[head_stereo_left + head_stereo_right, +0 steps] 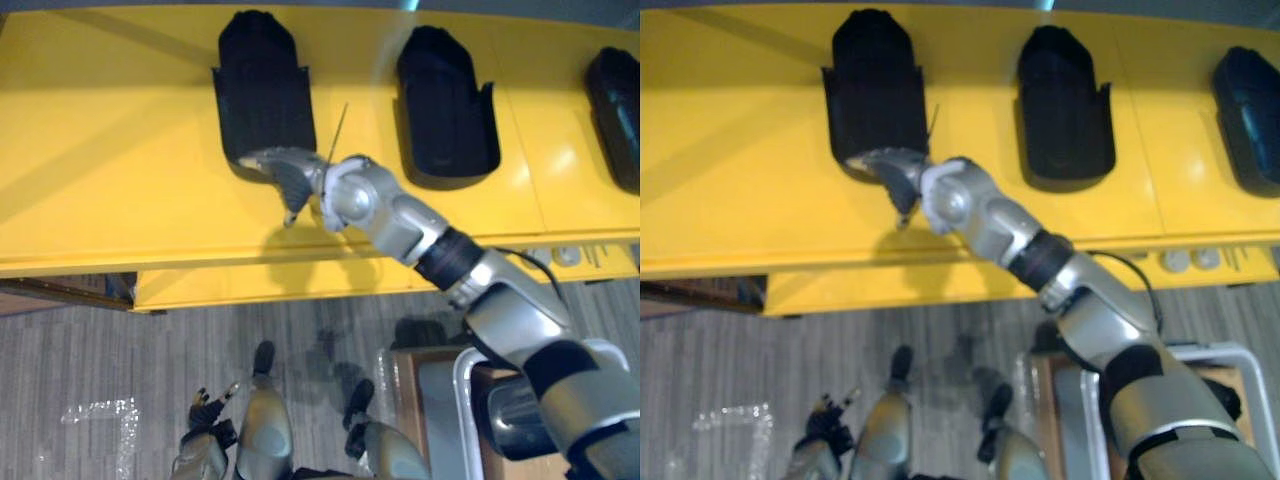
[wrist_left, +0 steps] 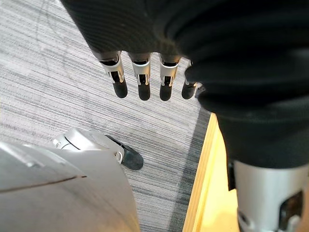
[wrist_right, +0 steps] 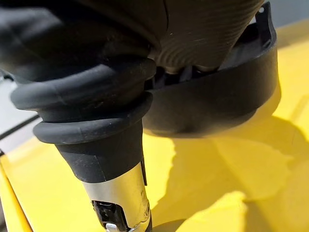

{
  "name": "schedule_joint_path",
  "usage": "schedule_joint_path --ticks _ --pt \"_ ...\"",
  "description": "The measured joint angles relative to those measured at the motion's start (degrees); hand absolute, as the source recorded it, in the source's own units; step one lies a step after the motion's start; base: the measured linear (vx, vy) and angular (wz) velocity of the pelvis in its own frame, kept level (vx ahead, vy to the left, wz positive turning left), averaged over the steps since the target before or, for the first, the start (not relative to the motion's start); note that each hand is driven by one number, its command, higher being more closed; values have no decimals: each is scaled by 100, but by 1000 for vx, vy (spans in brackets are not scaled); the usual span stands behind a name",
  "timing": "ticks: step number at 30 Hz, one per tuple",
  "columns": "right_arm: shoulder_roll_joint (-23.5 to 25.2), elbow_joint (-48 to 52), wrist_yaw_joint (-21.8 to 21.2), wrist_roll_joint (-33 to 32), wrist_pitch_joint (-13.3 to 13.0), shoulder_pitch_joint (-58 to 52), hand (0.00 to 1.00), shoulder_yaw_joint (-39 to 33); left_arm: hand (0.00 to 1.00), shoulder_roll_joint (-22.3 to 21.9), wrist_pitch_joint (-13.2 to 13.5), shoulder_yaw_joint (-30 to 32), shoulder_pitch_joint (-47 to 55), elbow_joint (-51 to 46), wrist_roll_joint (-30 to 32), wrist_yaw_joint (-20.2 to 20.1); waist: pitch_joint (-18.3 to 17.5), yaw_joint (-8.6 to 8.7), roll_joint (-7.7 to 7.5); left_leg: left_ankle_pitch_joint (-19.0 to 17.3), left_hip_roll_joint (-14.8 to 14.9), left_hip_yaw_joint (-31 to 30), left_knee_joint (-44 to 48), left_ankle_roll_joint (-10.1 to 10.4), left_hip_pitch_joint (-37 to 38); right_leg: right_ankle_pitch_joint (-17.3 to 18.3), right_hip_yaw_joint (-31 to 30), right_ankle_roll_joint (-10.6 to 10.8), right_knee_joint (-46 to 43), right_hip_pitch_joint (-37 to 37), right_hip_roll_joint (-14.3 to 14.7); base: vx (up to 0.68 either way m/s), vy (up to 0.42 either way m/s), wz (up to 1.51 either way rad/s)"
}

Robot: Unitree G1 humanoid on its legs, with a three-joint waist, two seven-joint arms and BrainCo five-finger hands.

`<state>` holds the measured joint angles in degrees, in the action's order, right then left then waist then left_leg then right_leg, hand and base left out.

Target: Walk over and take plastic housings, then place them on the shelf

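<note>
across the whole upper view, yellow shelf, wide and flat, carrying three black plastic housings in a row, hollow side up, well apart, likely for setting down one at a time. leftmost housing lying back from the front edge, then middle housing and right housing. right hand reaching in over that edge, up against the leftmost housing's near rim; open, not clasped. lots of bare yellow leftward for pulling away. left hand hanging low over the floor, relaxed, empty.
</note>
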<state>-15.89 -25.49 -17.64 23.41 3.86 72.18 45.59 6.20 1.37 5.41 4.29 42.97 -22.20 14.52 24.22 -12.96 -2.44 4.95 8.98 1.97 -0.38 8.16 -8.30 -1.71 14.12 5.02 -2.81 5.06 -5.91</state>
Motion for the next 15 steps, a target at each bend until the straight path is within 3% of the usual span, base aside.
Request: schedule_joint_path --ticks 7,15 --pt "93 161 -100 169 68 -57 0 -24 0 -42 146 -51 -63 -10 -5 -9 87 130 154 -37 -26 17 66 -41 -2 7 -12 15 0 -15 -26 2 1 -1" --pt "84 146 299 214 -25 -176 0 -40 0 -43 179 -160 -64 -9 -36 -126 106 146 187 -63 -85 17 114 -72 0 24 -13 40 -58 -17 -95 0 0 0"
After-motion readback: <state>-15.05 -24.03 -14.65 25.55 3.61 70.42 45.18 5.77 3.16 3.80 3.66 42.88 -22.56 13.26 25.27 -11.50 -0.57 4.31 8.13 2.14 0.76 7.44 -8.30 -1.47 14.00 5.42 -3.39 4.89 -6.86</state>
